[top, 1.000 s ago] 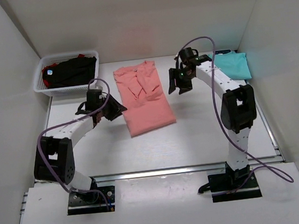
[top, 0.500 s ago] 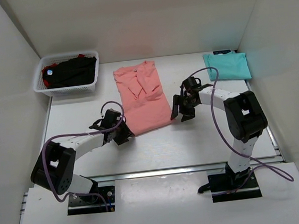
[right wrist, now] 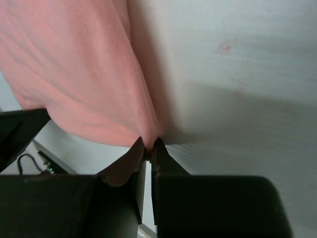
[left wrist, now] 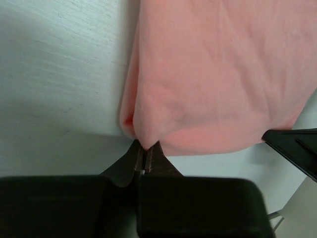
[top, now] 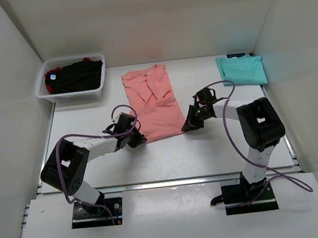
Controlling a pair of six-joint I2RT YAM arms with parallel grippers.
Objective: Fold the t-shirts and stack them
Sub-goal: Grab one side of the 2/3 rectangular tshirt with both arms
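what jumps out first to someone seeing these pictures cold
The big salmon-pink t-shirt lies mid-table, with the left tool and right tool each shut on a near corner. A folded teal t-shirt sits at the back right; a white basket of dark shirts at the back left.

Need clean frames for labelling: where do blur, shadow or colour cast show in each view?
Top external: sharp, evenly lit, shadows faint; the teal t-shirt tints the wall beside it. Left wrist: the salmon-pink t-shirt is fairly sharp, the left fingers and black body below blur; grey shadow on the table. Right wrist: same blur on the right fingers, darker shadow beside the cloth.
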